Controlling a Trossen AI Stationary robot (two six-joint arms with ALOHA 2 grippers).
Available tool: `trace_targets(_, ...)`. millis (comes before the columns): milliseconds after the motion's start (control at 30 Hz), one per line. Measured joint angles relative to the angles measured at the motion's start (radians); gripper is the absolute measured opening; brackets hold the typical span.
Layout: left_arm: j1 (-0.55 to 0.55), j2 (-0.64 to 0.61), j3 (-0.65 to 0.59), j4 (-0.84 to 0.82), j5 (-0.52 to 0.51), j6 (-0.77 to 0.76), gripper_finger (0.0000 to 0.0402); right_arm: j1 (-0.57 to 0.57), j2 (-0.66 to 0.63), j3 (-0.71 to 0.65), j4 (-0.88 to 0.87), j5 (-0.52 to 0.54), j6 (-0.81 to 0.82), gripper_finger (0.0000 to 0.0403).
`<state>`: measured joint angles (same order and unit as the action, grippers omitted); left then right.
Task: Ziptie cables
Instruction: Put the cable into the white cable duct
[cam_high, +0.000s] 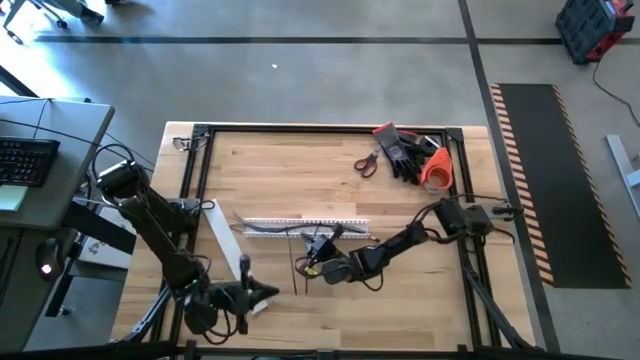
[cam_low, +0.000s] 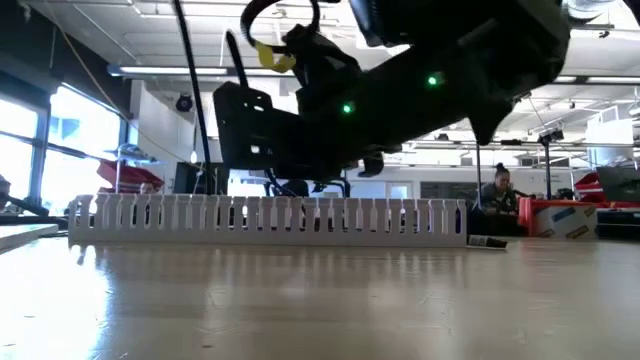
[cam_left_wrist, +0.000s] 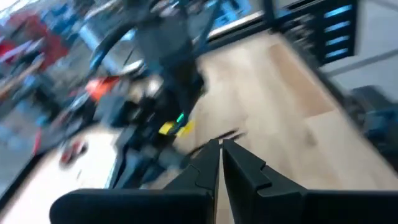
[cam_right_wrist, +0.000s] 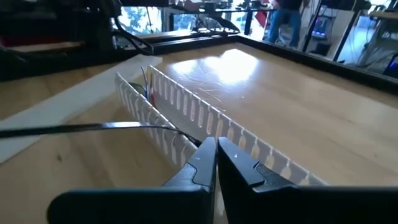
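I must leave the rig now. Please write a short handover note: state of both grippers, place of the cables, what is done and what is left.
Right gripper: shut, at the near side of the white slotted channel in the table's middle, pinching a thin dark ziptie.
Left gripper: shut, holding nothing, moving near the table's front left.
Cables: lying in and along the channel.
Done: one ziptie gripped.
Left: gather the bunch and tie it; two zipties are visible at it.
Scissors and gloves lie at the far right.
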<state>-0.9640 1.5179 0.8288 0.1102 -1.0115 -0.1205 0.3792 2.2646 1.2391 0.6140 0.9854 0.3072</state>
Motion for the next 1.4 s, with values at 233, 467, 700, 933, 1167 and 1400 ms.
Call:
trace_targets(233,0.030,-0.066,0.000,-0.561,0.023,-0.570,0.0016,0.007,0.000,0.009,-0.011,0.007,-0.050,0.0000)
trace_targets(467,0.139,-0.057,-0.067,-0.789,0.172,-0.740,0.0090,0.020,-0.048,0.011,-0.006,0.012,-0.106,0.0000)
trace_targets(700,0.257,-0.058,-0.188,-0.603,0.233,-0.591,0.0156,0.046,-0.067,0.010,-0.042,0.031,-0.156,0.0000)
trace_targets(933,0.359,-0.058,-0.277,-0.325,0.393,-0.353,0.0141,0.110,-0.137,0.009,-0.181,0.073,-0.184,0.0000)
trace_targets(1167,0.424,-0.045,-0.298,-0.108,0.513,-0.226,0.0034,0.228,-0.340,0.009,-0.499,0.135,-0.134,0.0000)
trace_targets(1400,0.411,-0.055,-0.212,-0.129,0.523,-0.166,0.0022,0.326,-0.482,0.010,-0.967,-0.023,0.200,0.0029)
